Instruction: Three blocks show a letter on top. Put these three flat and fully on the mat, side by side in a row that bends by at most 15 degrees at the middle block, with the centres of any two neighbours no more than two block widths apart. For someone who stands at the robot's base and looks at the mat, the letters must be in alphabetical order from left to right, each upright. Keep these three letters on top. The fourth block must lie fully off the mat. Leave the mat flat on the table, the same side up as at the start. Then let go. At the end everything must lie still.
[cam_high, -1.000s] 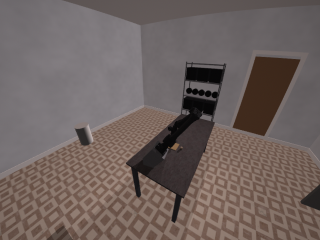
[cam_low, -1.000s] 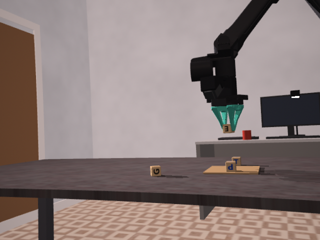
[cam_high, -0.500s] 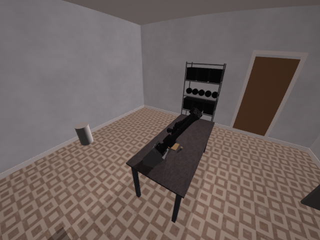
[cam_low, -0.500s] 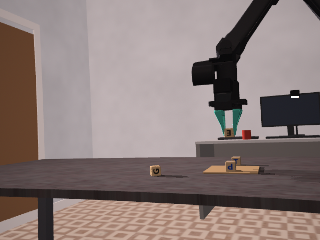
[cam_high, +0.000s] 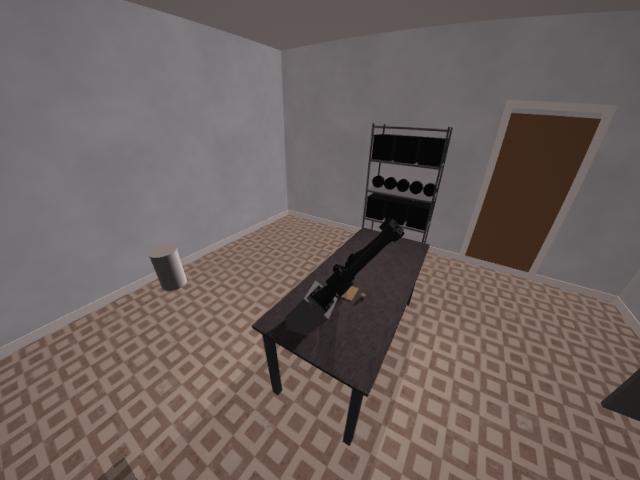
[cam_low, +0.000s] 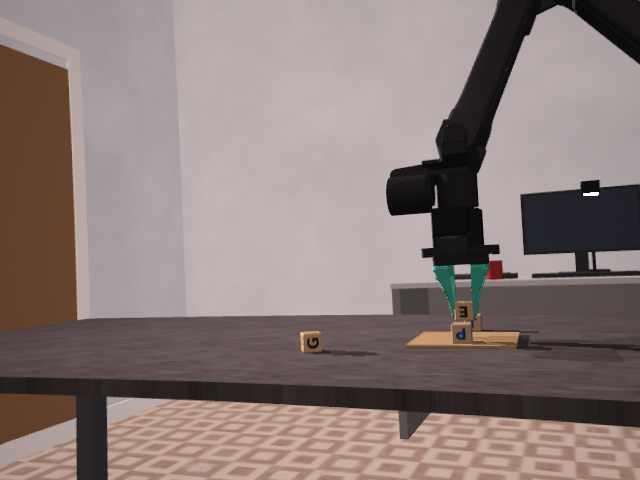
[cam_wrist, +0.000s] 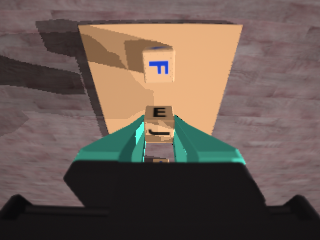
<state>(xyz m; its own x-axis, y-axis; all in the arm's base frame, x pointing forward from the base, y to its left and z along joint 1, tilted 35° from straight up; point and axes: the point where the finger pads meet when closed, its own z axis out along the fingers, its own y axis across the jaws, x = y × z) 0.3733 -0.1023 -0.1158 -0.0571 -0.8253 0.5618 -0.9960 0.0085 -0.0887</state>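
Gripper (cam_low: 464, 308) pinching the block lettered E (cam_low: 463, 310) just above the tan mat (cam_low: 496, 338); block reading F (cam_wrist: 159, 65) lying on the mat; block marked G (cam_low: 310, 341) sitting on the table (cam_low: 206, 356), well apart from the mat

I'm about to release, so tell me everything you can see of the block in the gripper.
The block is a small tan cube that looks wooden, with a black E on the side the exterior camera sees and another letter on one face in the wrist view. The gripper is shut on it, teal fingers pressing two opposite sides. It sits level, low over the tan mat, behind the nearer blue-lettered block. Whether it touches the mat cannot be told.
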